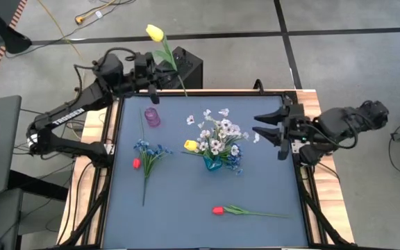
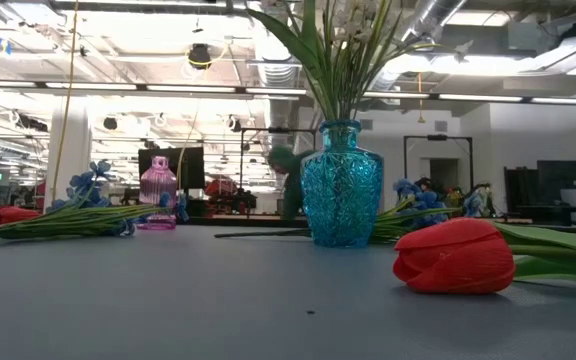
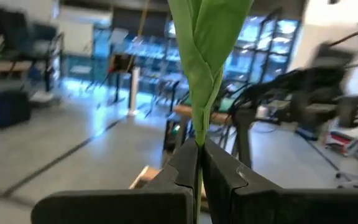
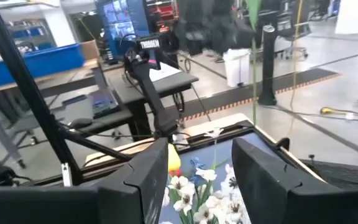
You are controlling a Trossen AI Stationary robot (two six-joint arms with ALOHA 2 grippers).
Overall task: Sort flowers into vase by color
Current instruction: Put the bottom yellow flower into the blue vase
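My left gripper [image 1: 160, 75] is raised over the table's far left corner, shut on a yellow tulip [image 1: 155, 32] whose green leaves [image 3: 207, 37] rise above the fingers. A small pink vase [image 1: 151, 117] stands below and nearer. The blue glass vase [image 1: 212, 163] at mid-table holds white sprigs [image 1: 217, 132] and a yellow tulip [image 1: 191, 145]. Blue sprigs [image 1: 150, 149] and a red tulip [image 1: 136, 163] lie flat on the left. Another red tulip [image 1: 217, 210] lies near the front edge. My right gripper [image 1: 269, 128] hovers open at the right edge, pointing at the blue vase. My left gripper pinches the yellow tulip's green stem [image 3: 197, 155] between its two fingers, below the leaves, the fingers lying across the stem. The tulip is lifted clear of the table, roughly upright, with its bloom above the fingers and its lower stem end [image 1: 185, 92] hanging free.
The table's dark raised rim [image 1: 207, 91] frames the grey mat. A black box [image 1: 186, 66] sits beyond the far edge, behind the left gripper. Bare mat lies between the pink vase and the blue vase and at front right [image 1: 269, 187].
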